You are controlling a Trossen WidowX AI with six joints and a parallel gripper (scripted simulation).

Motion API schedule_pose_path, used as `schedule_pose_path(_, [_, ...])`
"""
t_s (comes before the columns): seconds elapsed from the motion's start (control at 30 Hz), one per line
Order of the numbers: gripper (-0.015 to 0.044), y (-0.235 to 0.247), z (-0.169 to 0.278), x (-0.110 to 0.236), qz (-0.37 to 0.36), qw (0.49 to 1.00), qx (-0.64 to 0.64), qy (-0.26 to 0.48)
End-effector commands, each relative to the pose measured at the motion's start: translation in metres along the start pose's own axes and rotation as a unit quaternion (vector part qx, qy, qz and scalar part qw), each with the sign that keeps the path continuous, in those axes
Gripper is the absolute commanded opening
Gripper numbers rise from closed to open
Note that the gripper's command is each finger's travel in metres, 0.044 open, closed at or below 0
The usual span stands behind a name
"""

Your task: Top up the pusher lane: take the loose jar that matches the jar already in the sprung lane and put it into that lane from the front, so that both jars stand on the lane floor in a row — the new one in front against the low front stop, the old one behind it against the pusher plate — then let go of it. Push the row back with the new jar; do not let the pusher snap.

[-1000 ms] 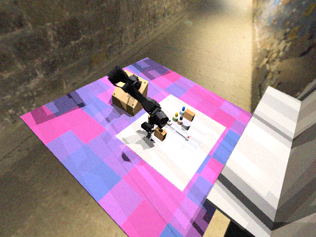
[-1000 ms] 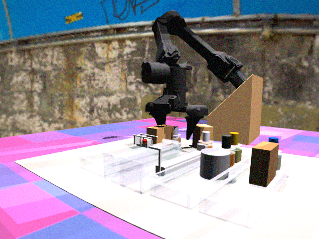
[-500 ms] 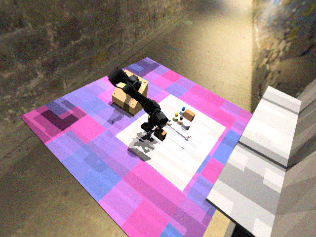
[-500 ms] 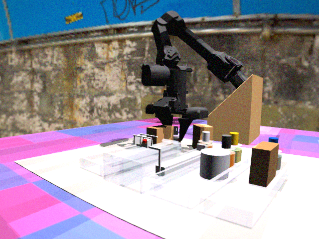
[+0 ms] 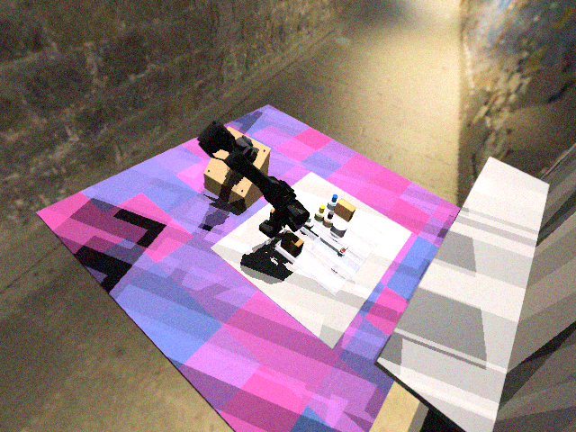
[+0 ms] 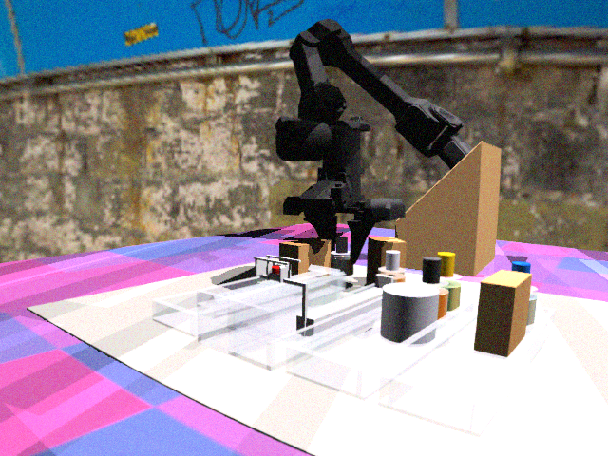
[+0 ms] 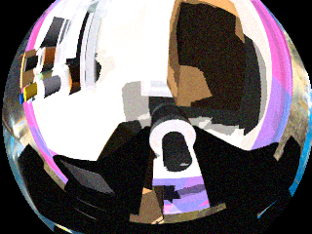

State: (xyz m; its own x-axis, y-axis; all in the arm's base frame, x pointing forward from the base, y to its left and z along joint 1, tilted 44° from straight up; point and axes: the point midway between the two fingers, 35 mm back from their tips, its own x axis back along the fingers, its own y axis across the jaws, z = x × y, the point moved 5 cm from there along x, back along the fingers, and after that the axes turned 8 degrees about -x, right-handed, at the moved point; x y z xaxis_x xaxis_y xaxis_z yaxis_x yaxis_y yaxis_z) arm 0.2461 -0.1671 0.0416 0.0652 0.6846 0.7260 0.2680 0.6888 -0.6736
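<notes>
Gripping a dark-capped jar (image 6: 341,251) in the hand (image 6: 340,238). Standing just behind the clear lane (image 6: 275,299), beside a tan box (image 6: 300,255)

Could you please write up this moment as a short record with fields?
arm: black six-joint arm reaching down over the white board
pincer: shut on a small dark-capped pale jar, between two tan blocks
lane: clear plastic tray holding a small red-topped item
bystanders: grey cylinder, tan wedge
</notes>
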Motion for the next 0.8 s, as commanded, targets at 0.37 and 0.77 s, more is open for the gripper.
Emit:
schedule_pose_path(0.37, [0.0,-0.011,0.002,0.041,0.007,1.0,-0.015,0.011])
schedule_pose_path(0.77, [0.0,-0.016,0.003,0.099,0.007,1.0,-0.012,-0.014])
